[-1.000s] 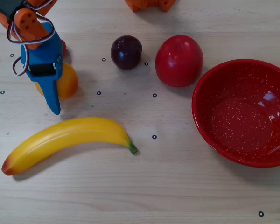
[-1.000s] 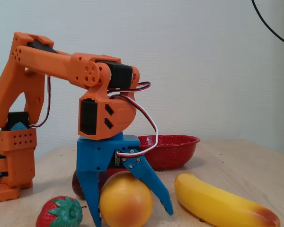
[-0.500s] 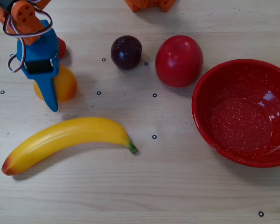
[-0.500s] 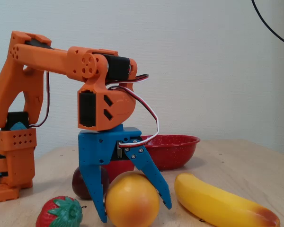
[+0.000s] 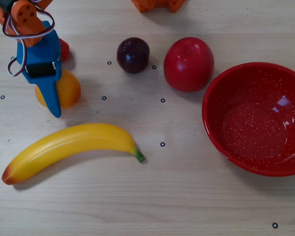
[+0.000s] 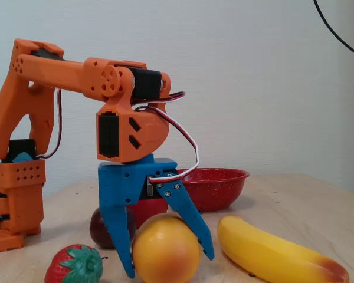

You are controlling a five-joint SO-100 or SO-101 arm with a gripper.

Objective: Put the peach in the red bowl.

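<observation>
At the far left of the table [image 5: 187,196] in the overhead view, the peach [image 5: 64,88] is seen between the two blue fingers of the gripper [image 6: 165,262], which are closed against its sides. In the fixed view the peach [image 6: 165,250] is flanked by one finger [image 6: 121,247] on the left and the other [image 6: 193,227] on the right, both pressed to its skin; whether it rests on the table or is raised just off it cannot be told. The orange arm [image 6: 76,76] is bent over above, with the wrist pointed downward.

Just beyond the peach in the overhead view, a strawberry [image 5: 64,49] is partly hidden under the gripper body; in the fixed view the strawberry [image 6: 74,265] lies at the near left. A banana [image 5: 71,147] is laid near the peach, toward the lower edge of the overhead view, its stem turned to the right. A plum [image 5: 133,55] is set to the right of the peach, and an apple [image 5: 188,64] is placed just right of the plum. The bowl [image 5: 221,142] is found at the right edge of the overhead view, well apart from the peach and just beside the apple, with nothing inside it. In the fixed view the bowl [image 6: 221,183] is seen far behind the gripper.
</observation>
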